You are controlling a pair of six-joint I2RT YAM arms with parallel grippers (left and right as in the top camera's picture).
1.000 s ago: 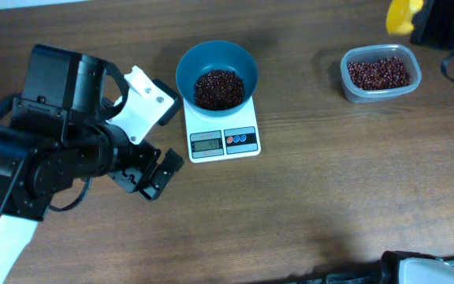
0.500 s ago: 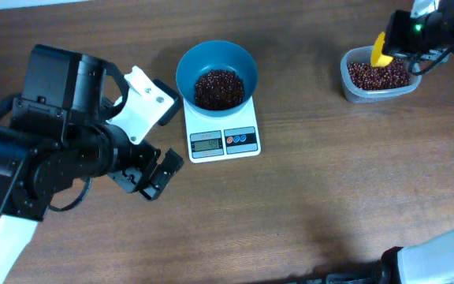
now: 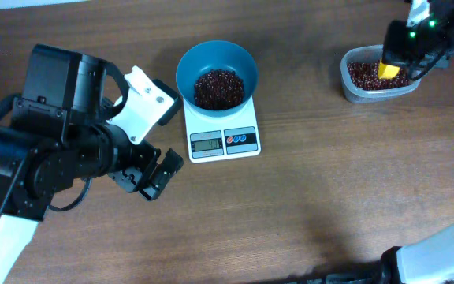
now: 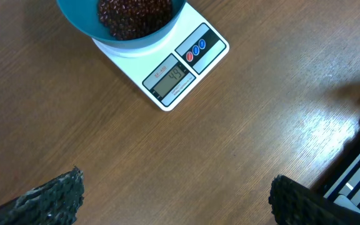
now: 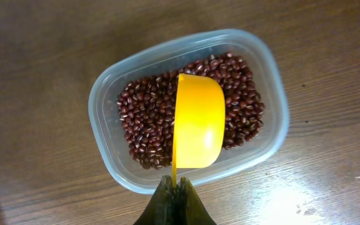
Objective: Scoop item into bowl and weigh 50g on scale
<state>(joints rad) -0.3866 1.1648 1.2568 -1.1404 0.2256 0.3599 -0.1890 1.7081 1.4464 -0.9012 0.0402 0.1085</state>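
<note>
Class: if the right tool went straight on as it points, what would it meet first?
Probably the small red-brown beans in the clear plastic tub, beneath its yellow plastic scoop; depth unclear.

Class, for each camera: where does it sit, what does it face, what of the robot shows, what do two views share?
Overhead: above the table, looking down; left arm and right arm show.
Left wrist: looks down at scale and bowl; open left gripper shows below.
Right wrist: looks down into the tub; shut right gripper holds the scoop.
Shared: scale and bowl, overhead and left wrist.
</note>
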